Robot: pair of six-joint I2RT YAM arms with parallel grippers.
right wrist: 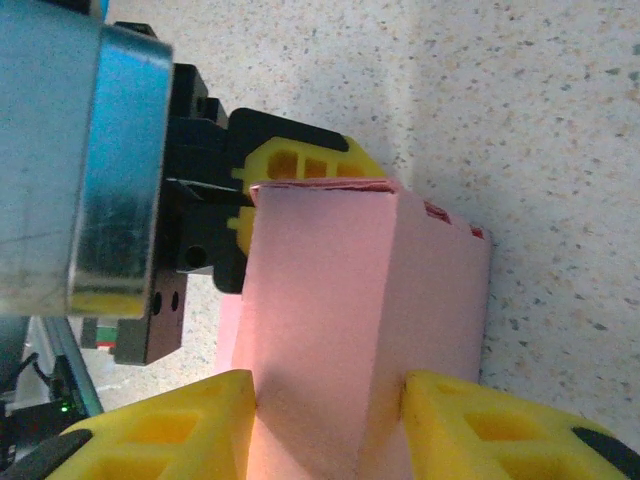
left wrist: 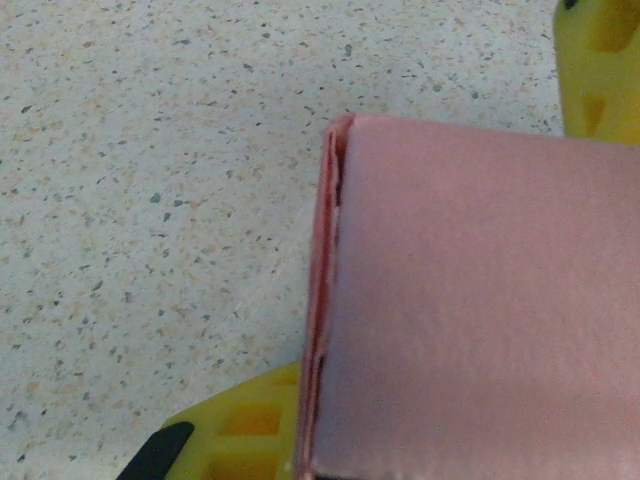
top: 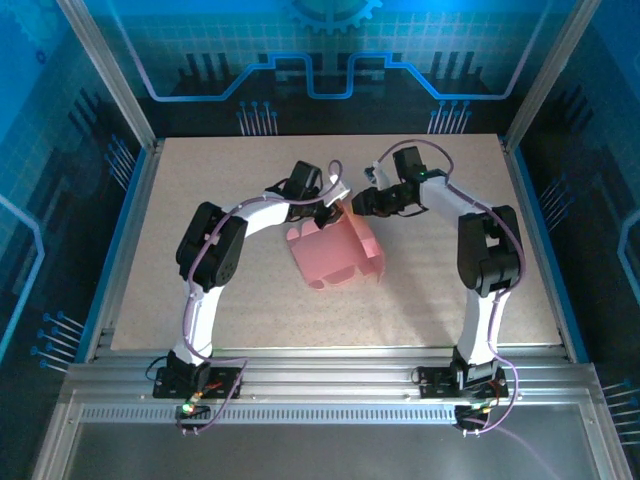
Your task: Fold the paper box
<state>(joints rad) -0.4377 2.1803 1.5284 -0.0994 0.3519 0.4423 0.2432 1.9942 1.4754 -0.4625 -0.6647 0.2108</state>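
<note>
Pink thin-card paper box (top: 335,250), partly folded, is noted mid-table on the speckled beige tabletop (top: 430,290), between both arms; the left gripper (top: 328,210) is clamped tight on a folded edge; the right gripper (top: 356,205) is held half-open, its yellow fingers (right wrist: 170,430) astride a folded panel of the box.

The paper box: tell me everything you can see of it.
The paper box is pale pink, matte thin card, only partly folded: creased panels stand up as a slanted, open shell, and one edge shows layered card. It sits near the middle of the speckled table, between the two arms. The left claw is shut on its far upper edge. The right claw has a folded panel between its yellow fingers.
</note>
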